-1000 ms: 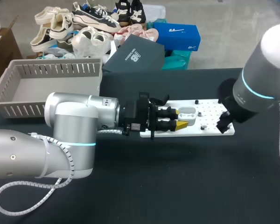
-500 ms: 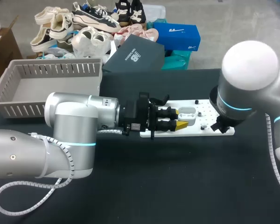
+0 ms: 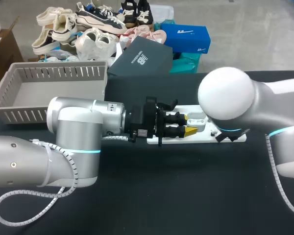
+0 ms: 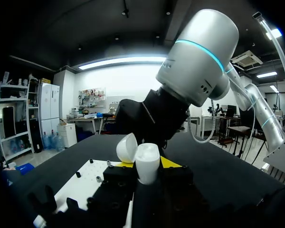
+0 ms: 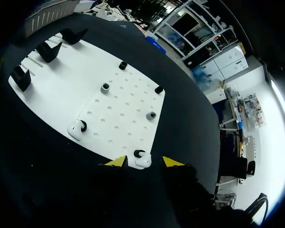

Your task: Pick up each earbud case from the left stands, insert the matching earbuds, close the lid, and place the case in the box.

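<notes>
Left wrist view: the earbud case (image 4: 147,166) stands upright between the yellow tips of the left gripper (image 4: 148,164), its rounded lid (image 4: 127,147) tipped open to one side. Both fingers press against the case from opposite sides, so the jaws are clamped on it. The right arm (image 4: 199,61) fills the space just ahead of the case.

In the head view the case (image 3: 196,118) sits over the white board (image 3: 186,139), held by the left arm (image 3: 78,132), which lies level across the table. The right arm's pale elbow (image 3: 228,100) covers much of the board's far end.

In the right wrist view the right gripper (image 5: 145,162) hangs at the board's (image 5: 123,95) near edge. Its jaws are spread, with one earbud (image 5: 141,164) lying between the tips and a gap on either side. A second earbud (image 5: 75,130) rests on the board beside a small black peg (image 5: 83,126). Black stands (image 5: 50,51) line the board's far side.

The grey slatted box (image 3: 63,73) sits on the table's left, well apart from the board.
</notes>
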